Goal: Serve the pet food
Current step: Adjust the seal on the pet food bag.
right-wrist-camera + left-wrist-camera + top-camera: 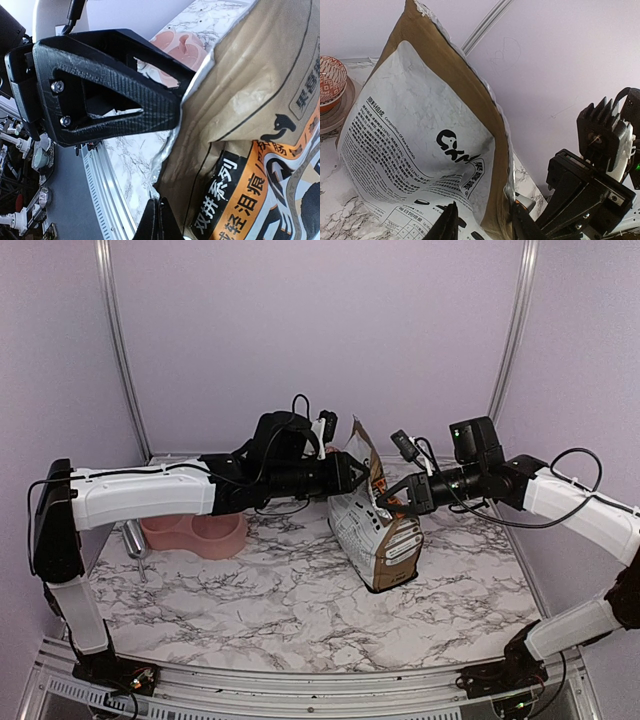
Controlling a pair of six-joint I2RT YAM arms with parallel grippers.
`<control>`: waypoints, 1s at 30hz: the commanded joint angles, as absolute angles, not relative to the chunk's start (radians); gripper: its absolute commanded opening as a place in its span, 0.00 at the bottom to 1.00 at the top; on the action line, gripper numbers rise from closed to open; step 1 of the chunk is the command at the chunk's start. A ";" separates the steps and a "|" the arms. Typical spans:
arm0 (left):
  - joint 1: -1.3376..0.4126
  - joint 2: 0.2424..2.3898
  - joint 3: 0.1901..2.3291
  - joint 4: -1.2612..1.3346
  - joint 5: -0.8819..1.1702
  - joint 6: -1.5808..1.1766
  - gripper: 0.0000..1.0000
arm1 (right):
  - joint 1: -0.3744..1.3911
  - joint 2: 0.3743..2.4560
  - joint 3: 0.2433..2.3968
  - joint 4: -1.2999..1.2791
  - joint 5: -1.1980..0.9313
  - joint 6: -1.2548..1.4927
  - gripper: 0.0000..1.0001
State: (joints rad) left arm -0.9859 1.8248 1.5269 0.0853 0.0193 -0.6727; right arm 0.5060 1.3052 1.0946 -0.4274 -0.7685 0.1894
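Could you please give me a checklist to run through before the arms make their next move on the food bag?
1. The bag stands on the table: ok.
2. Fingers of the left gripper straddle the bag's top edge: ok.
3. The right gripper is clamped on the bag: ok.
4. The two grippers are apart from each other: ok.
5. The pet food is visible at the bag's mouth: not ok, none shows.
6. The pink bowl is free to receive food: cannot tell, the left arm hides part of it.
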 commanded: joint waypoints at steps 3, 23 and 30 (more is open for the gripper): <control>-0.985 1.798 1.503 0.096 -0.018 -0.668 0.37 | 0.483 1.298 1.080 -0.489 -0.729 0.184 0.00; -0.985 1.750 1.416 0.118 -0.028 -0.646 0.42 | 0.473 1.278 1.087 -0.500 -0.730 0.195 0.00; -0.999 1.761 1.475 0.153 0.043 -0.617 0.42 | 0.473 1.267 1.102 -0.500 -0.746 0.177 0.00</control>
